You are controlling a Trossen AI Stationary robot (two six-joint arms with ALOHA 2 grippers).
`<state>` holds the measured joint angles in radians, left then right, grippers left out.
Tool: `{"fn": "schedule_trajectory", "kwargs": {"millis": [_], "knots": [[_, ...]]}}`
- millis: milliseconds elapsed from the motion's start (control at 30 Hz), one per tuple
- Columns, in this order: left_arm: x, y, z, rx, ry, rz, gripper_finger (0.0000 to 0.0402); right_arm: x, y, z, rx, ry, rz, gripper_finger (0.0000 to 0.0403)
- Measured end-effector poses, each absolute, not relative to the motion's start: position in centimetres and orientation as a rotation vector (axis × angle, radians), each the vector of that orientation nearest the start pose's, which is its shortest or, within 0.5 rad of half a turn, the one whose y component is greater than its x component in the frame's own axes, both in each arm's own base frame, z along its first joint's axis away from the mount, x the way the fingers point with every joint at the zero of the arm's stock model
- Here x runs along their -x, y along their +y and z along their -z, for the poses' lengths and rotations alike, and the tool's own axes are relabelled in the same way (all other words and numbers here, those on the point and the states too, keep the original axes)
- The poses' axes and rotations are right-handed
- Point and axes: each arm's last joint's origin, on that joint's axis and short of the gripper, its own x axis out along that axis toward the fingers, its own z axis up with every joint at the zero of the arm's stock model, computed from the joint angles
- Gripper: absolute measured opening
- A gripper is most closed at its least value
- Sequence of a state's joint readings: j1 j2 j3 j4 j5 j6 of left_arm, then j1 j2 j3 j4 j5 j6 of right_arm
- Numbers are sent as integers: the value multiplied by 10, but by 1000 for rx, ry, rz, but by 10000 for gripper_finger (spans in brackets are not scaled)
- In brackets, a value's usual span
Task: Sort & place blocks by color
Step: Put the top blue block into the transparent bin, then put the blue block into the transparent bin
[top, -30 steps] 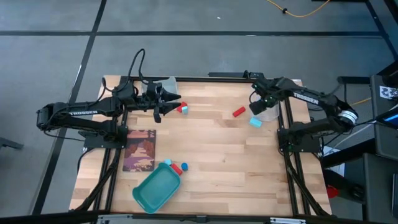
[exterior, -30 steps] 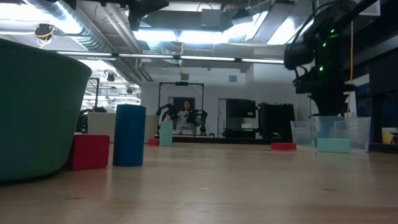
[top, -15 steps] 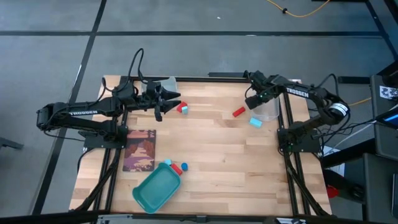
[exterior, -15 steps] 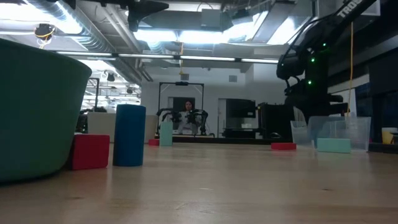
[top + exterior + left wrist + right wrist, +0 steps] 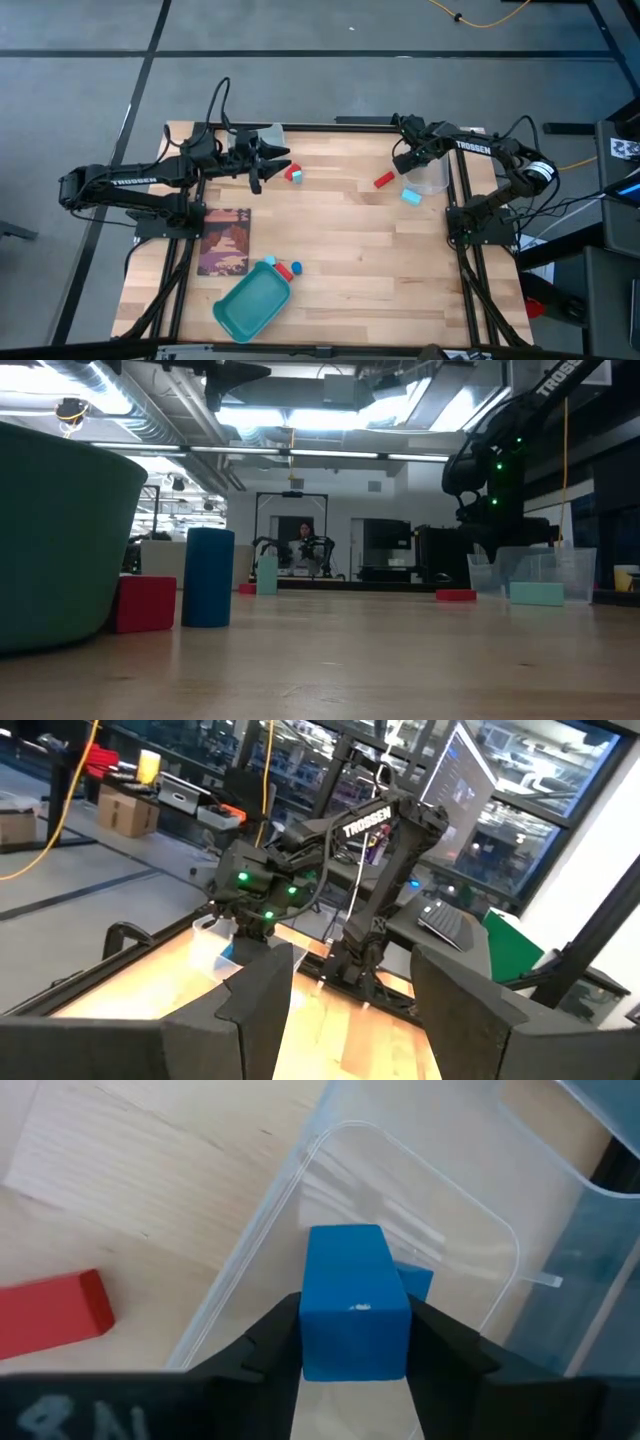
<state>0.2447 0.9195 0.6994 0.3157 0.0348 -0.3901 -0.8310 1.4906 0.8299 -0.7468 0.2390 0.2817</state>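
A robotics lab in an open, industrial-style workspace. A wooden worktable (image 5: 350, 250) sits on a dark metal frame above a grey floor marked with black tape lines. Exposed ducts and strip lights (image 5: 300, 420) run across the ceiling. Beyond the table — another robot rig (image 5: 292, 550), computer monitors (image 5: 458, 775), cardboard boxes (image 5: 125, 812), a yellow cable (image 5: 480, 18).

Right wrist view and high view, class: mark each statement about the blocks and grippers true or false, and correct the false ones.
1. The right gripper holds a blue block. True.
2. That block is over the teal tray. False: it is over a clear bin.
3. A red block lies on the table outside the bin. True.
4. The left gripper grips a red block. False: its fingers are open and empty.
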Motion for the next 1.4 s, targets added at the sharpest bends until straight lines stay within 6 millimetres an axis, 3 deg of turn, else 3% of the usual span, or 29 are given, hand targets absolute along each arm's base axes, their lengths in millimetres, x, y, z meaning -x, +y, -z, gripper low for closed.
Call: {"fn": "schedule_trajectory", "kwargs": {"millis": [500,633,833,1100,1233,1400], "knots": [[-202,49,-328,375,-135,-188,197,-159,-186,-168,-605,1301,1077,177],[-202,49,-328,376,-135,-188,197,-157,-183,-176,-571,1295,1059,197],[-202,49,-328,375,-134,-183,197,-141,-166,-218,-507,1144,1069,221],[-202,49,-328,375,-133,-180,197,-120,-113,-287,-550,632,892,220],[-203,49,-328,375,-132,-178,197,-125,-91,-308,-540,445,679,220],[-203,48,-328,373,-121,-130,197,-150,-73,-328,-482,261,390,220]]}}
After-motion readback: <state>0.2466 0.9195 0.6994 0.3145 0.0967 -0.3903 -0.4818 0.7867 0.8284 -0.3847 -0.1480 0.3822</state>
